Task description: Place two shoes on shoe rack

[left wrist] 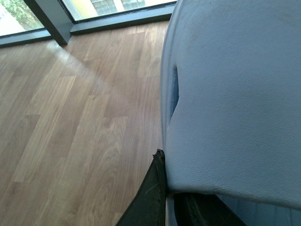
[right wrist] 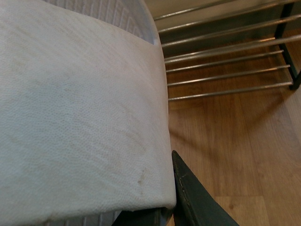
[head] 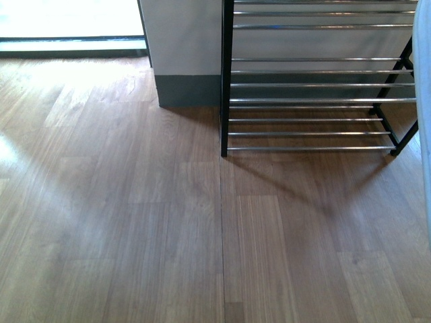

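Front view, upper left: bright window [head: 71, 19] with a dark lower band, meeting the wooden floor [head: 135, 222].
Front view, centre: pale wall pillar [head: 182, 33] with a dark skirting, just beside the left post of the rack.
Front view, upper right: shoe rack [head: 316, 101], a black frame with tiers of chrome rods, standing on the floor; its shadow falls on the boards in front.
Front view, right margin: pale strip [head: 425, 101]; what it is cannot be told.
Approach to the rack: only floor boards lie before its front.
Left wrist view: left shoe [left wrist: 235, 94], white sole toward the camera, fills one side. The left pincer [left wrist: 171, 197] is closed on it, with one dark finger [left wrist: 150, 197] against the sole's edge. The floor and a window frame [left wrist: 51, 19] lie beyond.
Right wrist view: right shoe [right wrist: 80, 108], white sole toward the camera, grey ridged surface at its far edge. The right pincer [right wrist: 162, 202] is closed on it, with a dark finger [right wrist: 193, 197] along the sole. The rack's rods [right wrist: 225, 61] are near, beyond the shoe.
Rack contents: both shoes are in the pincers, not yet on the rods.
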Controlling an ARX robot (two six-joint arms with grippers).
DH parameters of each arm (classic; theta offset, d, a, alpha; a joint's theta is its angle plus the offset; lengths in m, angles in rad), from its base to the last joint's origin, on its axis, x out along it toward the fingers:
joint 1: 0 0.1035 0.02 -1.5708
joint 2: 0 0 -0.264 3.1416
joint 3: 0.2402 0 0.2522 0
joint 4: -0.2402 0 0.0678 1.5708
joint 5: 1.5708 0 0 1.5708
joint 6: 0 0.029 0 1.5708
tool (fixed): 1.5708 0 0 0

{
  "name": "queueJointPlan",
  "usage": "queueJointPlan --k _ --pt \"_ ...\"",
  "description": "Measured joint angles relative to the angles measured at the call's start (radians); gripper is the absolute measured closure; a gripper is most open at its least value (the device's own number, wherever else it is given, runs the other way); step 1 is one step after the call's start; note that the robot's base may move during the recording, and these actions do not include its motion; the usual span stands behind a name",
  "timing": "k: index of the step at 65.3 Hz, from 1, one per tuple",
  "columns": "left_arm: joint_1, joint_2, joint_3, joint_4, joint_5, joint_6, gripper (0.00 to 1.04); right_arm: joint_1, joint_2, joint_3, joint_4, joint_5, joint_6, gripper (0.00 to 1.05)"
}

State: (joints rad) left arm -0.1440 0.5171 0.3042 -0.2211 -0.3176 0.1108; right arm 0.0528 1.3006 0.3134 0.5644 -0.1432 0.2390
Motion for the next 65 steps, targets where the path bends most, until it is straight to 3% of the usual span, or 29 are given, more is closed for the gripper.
queueJointPlan --k 65 --pt "0.000 0.000 0.000 0.000 -0.002 0.000 1.03 0.001 0.000 0.000 0.000 -0.001 0.000 1.03"
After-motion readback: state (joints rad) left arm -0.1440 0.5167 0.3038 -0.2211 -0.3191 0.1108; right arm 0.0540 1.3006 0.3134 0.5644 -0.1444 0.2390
